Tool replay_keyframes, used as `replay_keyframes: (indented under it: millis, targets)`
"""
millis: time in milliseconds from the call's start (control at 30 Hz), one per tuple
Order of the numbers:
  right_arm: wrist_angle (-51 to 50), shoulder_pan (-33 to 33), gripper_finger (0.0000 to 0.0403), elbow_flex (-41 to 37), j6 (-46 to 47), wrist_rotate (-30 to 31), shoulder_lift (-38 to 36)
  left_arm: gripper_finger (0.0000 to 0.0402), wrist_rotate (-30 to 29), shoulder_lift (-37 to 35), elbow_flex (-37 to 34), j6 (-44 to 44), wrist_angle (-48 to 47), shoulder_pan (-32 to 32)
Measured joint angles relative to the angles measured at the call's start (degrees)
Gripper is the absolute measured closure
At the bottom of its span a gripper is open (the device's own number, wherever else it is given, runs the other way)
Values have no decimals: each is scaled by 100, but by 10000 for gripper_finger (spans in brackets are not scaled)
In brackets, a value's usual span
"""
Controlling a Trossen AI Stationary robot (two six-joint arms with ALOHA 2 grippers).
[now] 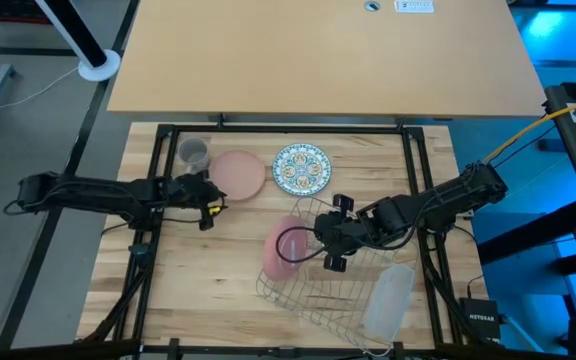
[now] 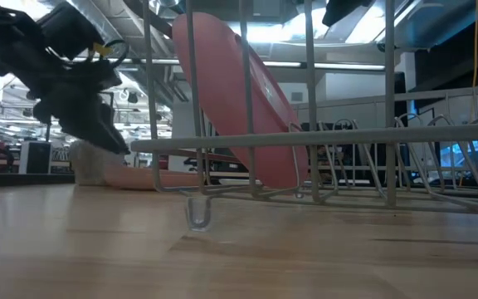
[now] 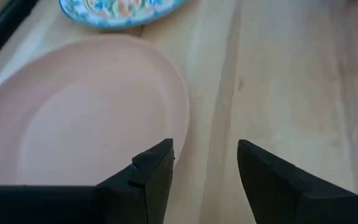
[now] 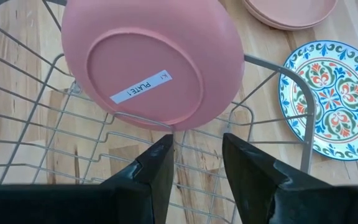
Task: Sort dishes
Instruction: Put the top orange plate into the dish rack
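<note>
One salmon-pink plate (image 1: 281,250) stands tilted at centre frame; another pink plate (image 1: 239,174) lies flat upper-centre, between the patterned plate (image 1: 301,168) and the grey mug (image 1: 194,153).

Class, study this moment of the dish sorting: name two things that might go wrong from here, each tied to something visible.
1. The pink plate in the rack leans tilted against the wire rack, the open right end effector apart from it; it may slip.
2. The open left end effector sits at the flat pink plate's rim; closing there may push it toward the patterned plate.
</note>
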Motion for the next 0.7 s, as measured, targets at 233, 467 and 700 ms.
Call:
replay_keyframes:
  millis: [233, 467, 700]
  targets:
    - [13, -2, 260, 0, 0, 2, 0, 231, -553, 574, 0, 790, 74, 0]
    - [30, -2, 260, 0, 7, 3, 0, 231, -863, 1020, 0, 1173, 390, 0]
    - [30, 0, 260, 0, 12, 4, 0, 231, -863, 1199, 0, 1244, 369, -1]
